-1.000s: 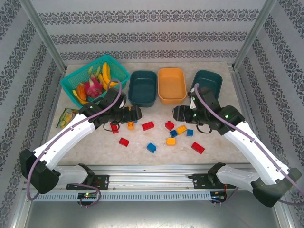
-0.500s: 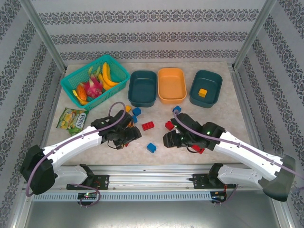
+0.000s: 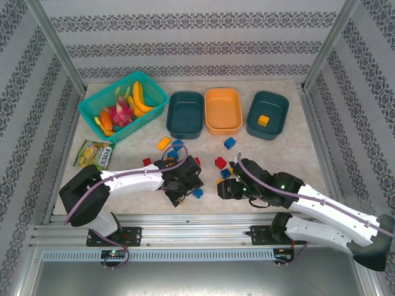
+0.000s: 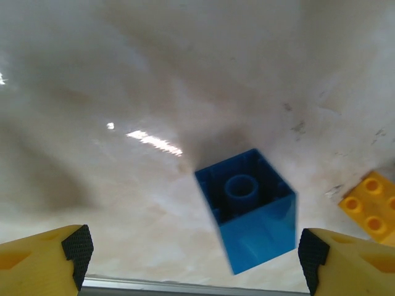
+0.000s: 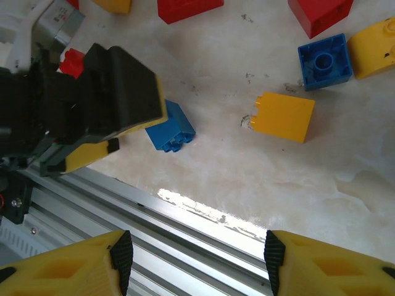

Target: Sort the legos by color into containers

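Pale marbled table [image 3: 290, 148]. My left gripper [image 4: 194, 259], jaws spread, hovers at blue lego [image 4: 250, 209]; right gripper [image 5: 194, 262] jaws apart, nothing held. Pick step: next I descend, pinch, carry to bare teal container [image 3: 185, 114].

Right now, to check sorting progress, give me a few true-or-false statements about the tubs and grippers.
1. The right dark teal tub holds a yellow brick. True.
2. The orange tub holds a red brick. False: no brick lies in it.
3. The left gripper is open over a blue brick. True.
4. The right gripper grips a red brick. False: it is open, with nothing between its jaws.
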Controlling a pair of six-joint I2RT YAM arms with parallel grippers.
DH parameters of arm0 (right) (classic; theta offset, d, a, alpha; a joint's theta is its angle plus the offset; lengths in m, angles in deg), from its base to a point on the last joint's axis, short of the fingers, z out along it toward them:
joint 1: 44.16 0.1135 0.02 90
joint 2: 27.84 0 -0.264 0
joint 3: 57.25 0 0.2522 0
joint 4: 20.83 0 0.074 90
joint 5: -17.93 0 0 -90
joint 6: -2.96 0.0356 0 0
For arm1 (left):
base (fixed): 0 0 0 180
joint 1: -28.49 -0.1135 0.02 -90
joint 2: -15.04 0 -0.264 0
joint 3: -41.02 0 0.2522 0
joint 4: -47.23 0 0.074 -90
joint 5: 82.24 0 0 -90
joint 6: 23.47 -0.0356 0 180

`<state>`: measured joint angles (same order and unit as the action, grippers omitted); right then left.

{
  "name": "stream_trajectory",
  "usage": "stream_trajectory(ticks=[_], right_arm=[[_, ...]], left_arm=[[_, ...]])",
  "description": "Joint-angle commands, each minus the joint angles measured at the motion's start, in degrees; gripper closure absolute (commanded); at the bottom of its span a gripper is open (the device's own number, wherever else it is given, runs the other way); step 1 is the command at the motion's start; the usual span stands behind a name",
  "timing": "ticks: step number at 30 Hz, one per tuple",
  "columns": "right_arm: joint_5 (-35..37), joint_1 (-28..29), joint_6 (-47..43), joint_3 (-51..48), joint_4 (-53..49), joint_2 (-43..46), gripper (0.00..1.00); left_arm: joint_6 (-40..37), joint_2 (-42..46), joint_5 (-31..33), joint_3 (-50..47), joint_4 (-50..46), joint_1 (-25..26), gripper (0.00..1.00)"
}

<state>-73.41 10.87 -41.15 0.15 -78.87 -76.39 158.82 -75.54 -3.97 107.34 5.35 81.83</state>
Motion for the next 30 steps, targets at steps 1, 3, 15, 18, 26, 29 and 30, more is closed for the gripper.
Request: stream_trajectory(ticks=[1,3,15,18,26,29,30], right_arm=[[1.35,0.52,1.37,-1.27,0.16,1.16,0.39],[1.33,0.52,1.65,-1.60,-0.02,1.67,0.39],[2.31,0.33,1.92,-1.90,-1.23,3.56,0.39],[2.27,0.35,1.92,-1.89,-1.01,3.24,0.40],[2.31,0.14,1.79,-1.64,-0.73,2.85,0.39],[2.32,0.10,1.92,-1.54,-0.65,2.76,0.40],[2.31,0.03,1.99,-1.54,-0.49,2.76,0.40]], left_arm=[[2.81,-2.72,0.74,4.15,1.74,0.80,0.12],[2.94,-4.68,0.96,5.64,0.66,1.14,0.14],[4.50,-9.02,1.20,7.12,-1.30,1.59,0.53],[3.92,-9.51,0.79,7.77,-1.89,1.59,0.54],[2.02,-5.71,4.78,8.08,-9.94,1.50,0.26],[2.20,-1.51,7.35,5.10,-12.13,0.74,0.22],[2.55,-0.08,8.10,3.81,-12.74,0.32,0.21]])
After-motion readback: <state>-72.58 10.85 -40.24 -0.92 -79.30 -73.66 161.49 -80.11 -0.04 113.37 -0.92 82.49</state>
